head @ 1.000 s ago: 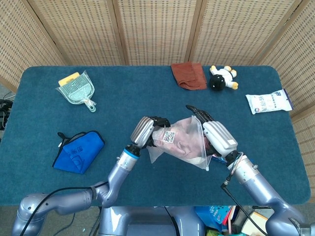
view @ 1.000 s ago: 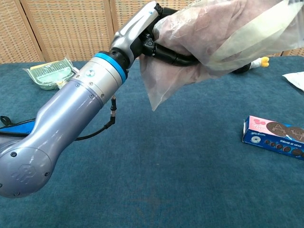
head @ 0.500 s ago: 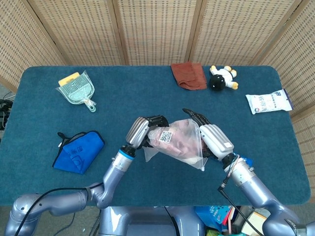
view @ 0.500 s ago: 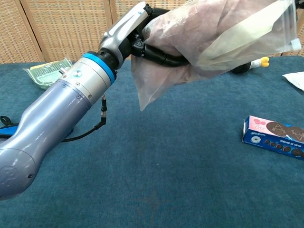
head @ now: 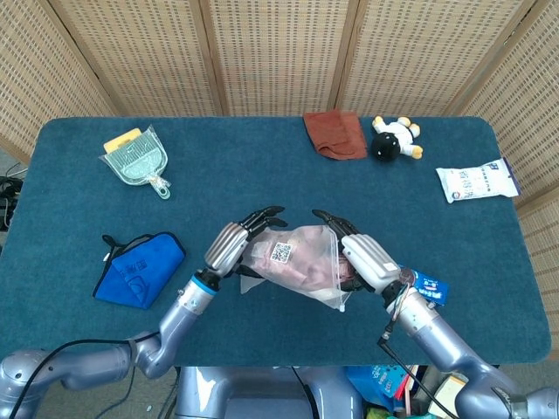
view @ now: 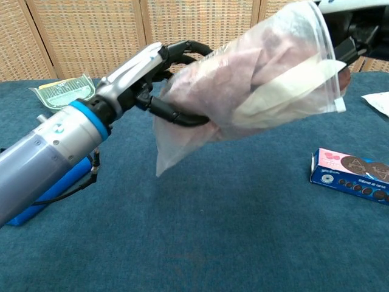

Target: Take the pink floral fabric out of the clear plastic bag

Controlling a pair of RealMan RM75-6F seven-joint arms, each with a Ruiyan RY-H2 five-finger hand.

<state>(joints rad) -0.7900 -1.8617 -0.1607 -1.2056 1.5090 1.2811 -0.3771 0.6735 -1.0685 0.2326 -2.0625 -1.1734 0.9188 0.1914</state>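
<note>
You hold the clear plastic bag [head: 293, 266] in the air above the front middle of the table [head: 262, 175], with the pink floral fabric [view: 243, 73] inside it; your left hand [head: 234, 244] curls its fingers around the closed end, I think to anchor it, while your right hand [head: 362, 257] grips the zip-mouth end so the fabric can come out there. The table has a dark blue carpet-like cover, and woven wicker screens [head: 279, 52] close the room behind it.

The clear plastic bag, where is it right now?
In the head view the clear plastic bag is near the table's front centre, held up between the left hand and right hand, with the pink floral fabric inside.
</note>
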